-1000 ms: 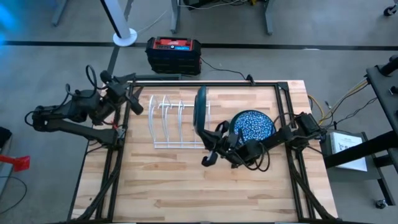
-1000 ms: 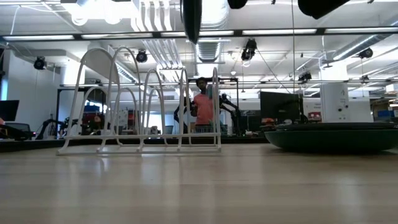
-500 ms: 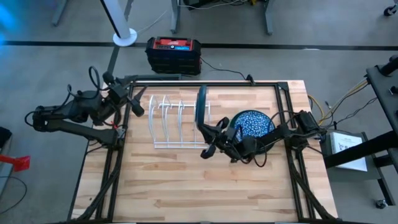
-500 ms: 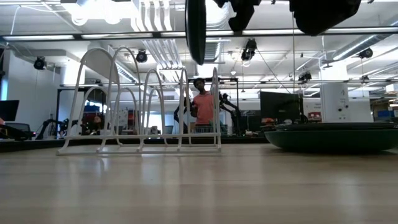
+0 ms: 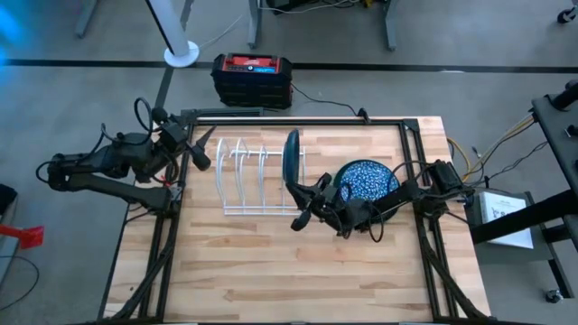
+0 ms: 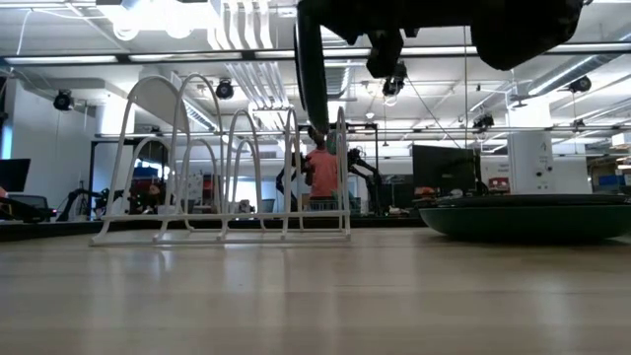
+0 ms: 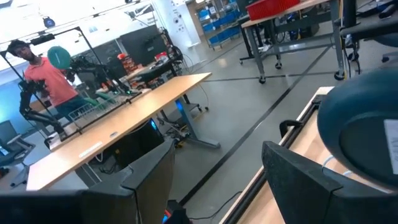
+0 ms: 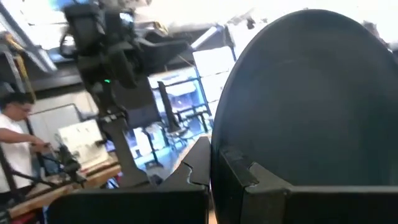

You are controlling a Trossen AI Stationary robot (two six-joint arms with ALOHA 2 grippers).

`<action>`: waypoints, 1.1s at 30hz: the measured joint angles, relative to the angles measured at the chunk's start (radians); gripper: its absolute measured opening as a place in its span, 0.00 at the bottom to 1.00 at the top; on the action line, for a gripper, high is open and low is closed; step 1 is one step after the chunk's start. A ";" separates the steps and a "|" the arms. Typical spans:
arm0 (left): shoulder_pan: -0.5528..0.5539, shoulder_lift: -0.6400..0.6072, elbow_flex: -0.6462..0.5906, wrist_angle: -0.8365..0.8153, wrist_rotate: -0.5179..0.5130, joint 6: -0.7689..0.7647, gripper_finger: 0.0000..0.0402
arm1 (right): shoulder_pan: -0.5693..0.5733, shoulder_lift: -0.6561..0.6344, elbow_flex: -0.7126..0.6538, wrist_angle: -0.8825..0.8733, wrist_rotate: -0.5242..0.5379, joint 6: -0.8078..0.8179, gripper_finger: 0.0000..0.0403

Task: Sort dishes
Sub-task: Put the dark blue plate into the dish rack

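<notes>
Wooden counter (image 5: 271, 262) lit by ceiling lights; dark green plate (image 5: 291, 161) clamped upright by right gripper (image 5: 302, 200) fingers; left gripper (image 5: 200, 149) fingers apart.

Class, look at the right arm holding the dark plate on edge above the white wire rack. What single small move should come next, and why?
Probably a short, straight lowering. The right gripper is shut on the dark green plate, held upright over the white wire rack's right end slot, and the low view shows its lower edge just below the wire tops. The blue speckled plate waits flat on the table; the left gripper hangs off to the side.
</notes>
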 joint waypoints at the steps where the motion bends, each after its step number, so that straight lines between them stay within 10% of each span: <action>1: 0.000 0.001 0.000 -0.003 0.000 -0.004 0.58 | 0.000 0.000 0.000 -0.014 0.004 0.013 0.00; 33: 0.000 0.099 -0.002 -0.045 0.000 -0.049 0.58 | 0.007 0.001 -0.001 -0.455 0.083 0.420 0.00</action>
